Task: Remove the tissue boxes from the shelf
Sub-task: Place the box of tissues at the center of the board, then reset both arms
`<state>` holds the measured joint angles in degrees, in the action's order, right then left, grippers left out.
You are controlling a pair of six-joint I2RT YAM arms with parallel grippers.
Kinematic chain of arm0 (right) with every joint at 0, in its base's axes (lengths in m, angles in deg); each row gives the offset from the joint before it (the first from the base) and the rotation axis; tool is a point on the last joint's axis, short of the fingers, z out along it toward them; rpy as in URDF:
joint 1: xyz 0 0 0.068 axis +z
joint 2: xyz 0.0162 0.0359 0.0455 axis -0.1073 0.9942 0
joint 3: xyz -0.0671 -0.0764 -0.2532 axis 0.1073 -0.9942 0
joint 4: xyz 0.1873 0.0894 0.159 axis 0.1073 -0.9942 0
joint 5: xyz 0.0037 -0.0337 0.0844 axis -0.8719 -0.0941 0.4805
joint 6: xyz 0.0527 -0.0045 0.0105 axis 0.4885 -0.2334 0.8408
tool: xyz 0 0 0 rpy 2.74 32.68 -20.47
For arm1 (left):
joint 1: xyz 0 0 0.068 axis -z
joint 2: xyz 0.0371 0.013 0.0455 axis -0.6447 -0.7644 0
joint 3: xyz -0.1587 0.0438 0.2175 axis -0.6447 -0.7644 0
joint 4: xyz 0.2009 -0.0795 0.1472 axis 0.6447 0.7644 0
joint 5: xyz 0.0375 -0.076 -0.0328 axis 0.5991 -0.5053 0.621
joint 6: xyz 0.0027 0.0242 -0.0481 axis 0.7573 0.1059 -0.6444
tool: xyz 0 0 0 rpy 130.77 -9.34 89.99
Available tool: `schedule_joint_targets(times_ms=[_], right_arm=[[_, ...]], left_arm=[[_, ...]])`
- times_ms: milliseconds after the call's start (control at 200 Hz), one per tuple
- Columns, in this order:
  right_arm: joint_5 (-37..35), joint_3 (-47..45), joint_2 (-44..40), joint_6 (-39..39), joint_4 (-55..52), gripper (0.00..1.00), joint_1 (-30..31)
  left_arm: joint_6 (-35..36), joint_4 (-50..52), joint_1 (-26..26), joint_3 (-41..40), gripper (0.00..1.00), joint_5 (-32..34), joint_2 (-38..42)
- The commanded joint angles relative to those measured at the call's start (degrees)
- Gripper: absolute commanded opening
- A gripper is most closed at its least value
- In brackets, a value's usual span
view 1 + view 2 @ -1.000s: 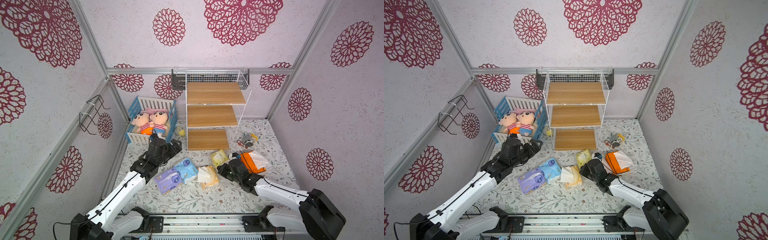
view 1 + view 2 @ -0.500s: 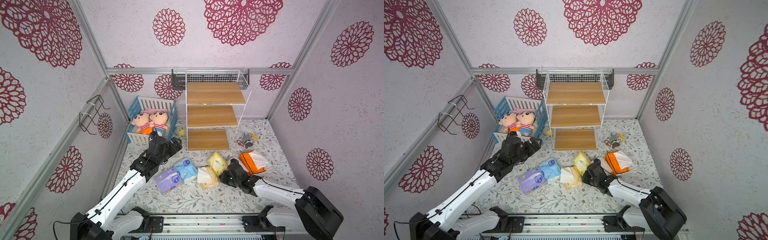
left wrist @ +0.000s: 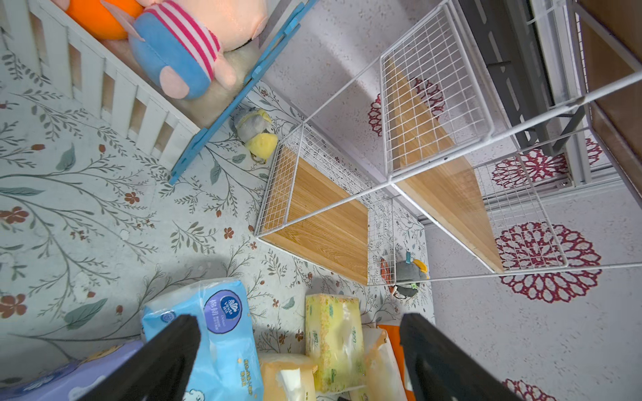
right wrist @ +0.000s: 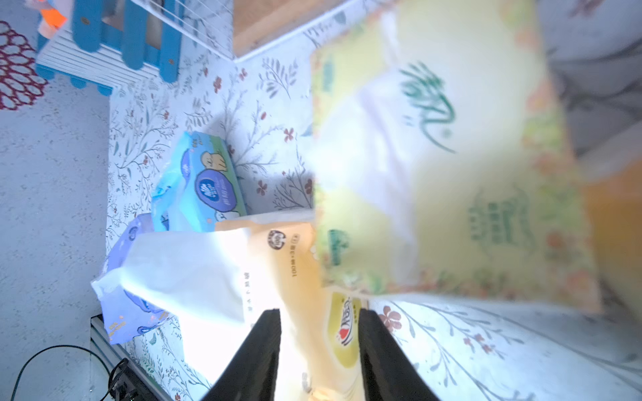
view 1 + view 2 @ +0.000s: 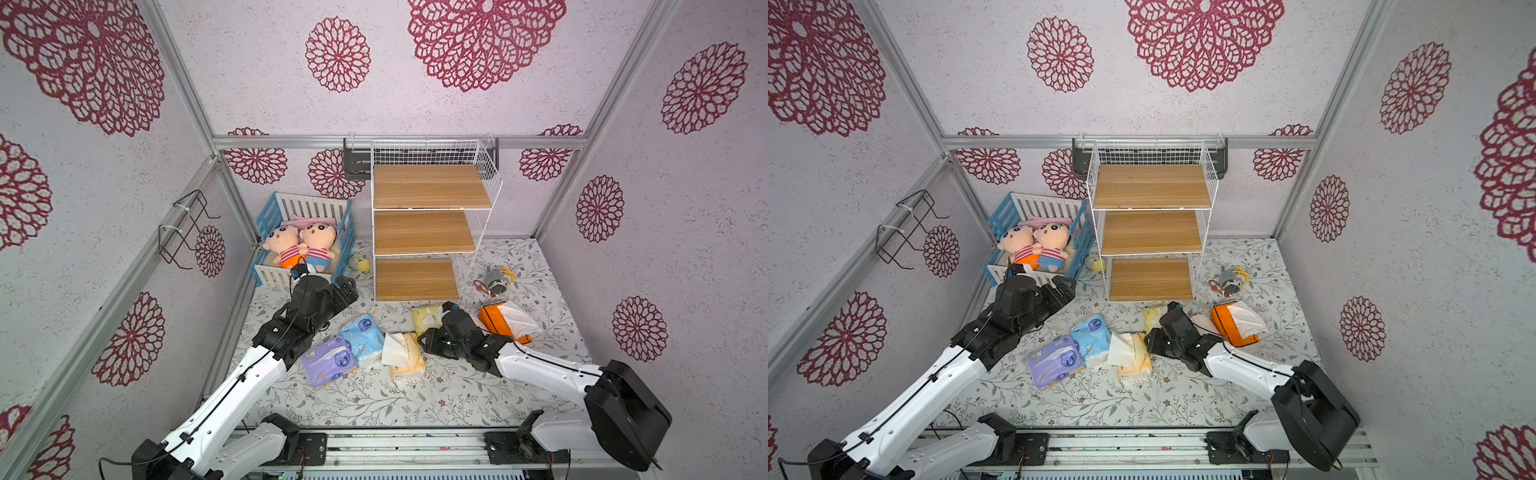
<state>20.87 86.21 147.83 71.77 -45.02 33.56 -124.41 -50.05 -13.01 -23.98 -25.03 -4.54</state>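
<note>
The right gripper [image 4: 318, 314] has released the pale green tissue box [image 5: 426, 318] and is still close beside it, jaws partly apart and apparently empty, though its wrist view is blurred. The box lies on the tabletop [image 5: 415, 399] just before the bare shelf [image 5: 424, 232], likely dropped there as removed. The left gripper [image 3: 300, 319] gapes wide, holding nothing.

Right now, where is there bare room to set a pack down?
Free: the mat strip between the packs and the front rail; the mat right of the orange pack; all three shelf boards. Crowded: before the lowest, packs bunched.
</note>
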Motion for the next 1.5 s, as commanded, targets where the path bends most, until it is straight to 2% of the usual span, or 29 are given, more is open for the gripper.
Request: schedule_joint_targets(times_ms=[0, 175, 335, 530, 906, 986, 1046, 1061, 1081, 1101, 1191, 1336, 1441, 1496], right_arm=[[-6.39, 0.99, -5.86, -3.09, -8.41, 0.43, -0.17], [-9.46, 0.12, -10.66, -4.84, -10.53, 0.48, -3.56], [-5.41, 1.76, -6.18, -8.63, -7.43, 0.5, -8.86], [-2.33, 2.74, -1.94, -9.83, 1.94, 0.65, -9.12], [1.52, 6.73, 12.09, -9.48, 8.6, 0.64, -9.14], [-2.13, 7.95, 9.68, -10.71, 7.0, 0.66, -9.14], [-6.46, 8.47, 6.17, -12.33, 5.68, 0.73, -9.13], [-7.73, 8.55, 5.26, -12.78, 5.43, 0.76, -9.14], [-9.34, 8.58, 3.94, -13.36, 4.93, 0.93, -9.13], [-11.02, 8.51, 2.62, -13.99, 4.69, 0.99, -9.22], [-19.29, 8.29, -2.84, -16.37, 2.88, 0.99, -9.47], [-31.76, 4.57, -9.29, -21.39, 4.97, 0.99, -11.27], [-33.77, -0.59, -13.14, -27.5, 12.71, 0.99, -13.48], [-34.27, -3.24, -14.52, -30.72, 17.34, 0.99, -14.83]], left_arm=[[0.98, -0.07, 0.29, 0.85, 0.97, 0.01, -1.15], [0.37, -1.34, 0.31, 2.17, 0.97, -2.5, -4.83], [0.17, -1.38, 0.3, 3.25, 0.97, -3.79, -6.59], [0.91, -0.15, 0.28, 2.3, 0.97, 0.02, -4.02], [6.33, 2.05, 0.31, -1.41, 0.97, 10.02, 3.81], [10.27, 2.42, 0.29, -1.68, 0.97, 13.24, 5.6], [13.25, 2.42, 0.29, -1.99, 0.97, 16.64, 7.03], [13.81, 2.42, 0.28, -2.03, 0.97, 17.67, 7.36], [14.72, 2.42, 0.21, -2.12, 0.97, 19.11, 7.68], [15.39, 2.42, 0.26, -2.31, 0.97, 20.79, 8.08], [21.97, 0.56, 0.12, -3.99, 0.97, 26.77, 9.93], [38.11, -10.27, -0.01, -9.18, 0.97, 29.76, 12.26], [46.95, -17.0, -0.68, -12.96, 0.97, 34.48, 12.16], [47.69, -18.18, -2.61, -13.98, 0.97, 35.54, 11.5]])
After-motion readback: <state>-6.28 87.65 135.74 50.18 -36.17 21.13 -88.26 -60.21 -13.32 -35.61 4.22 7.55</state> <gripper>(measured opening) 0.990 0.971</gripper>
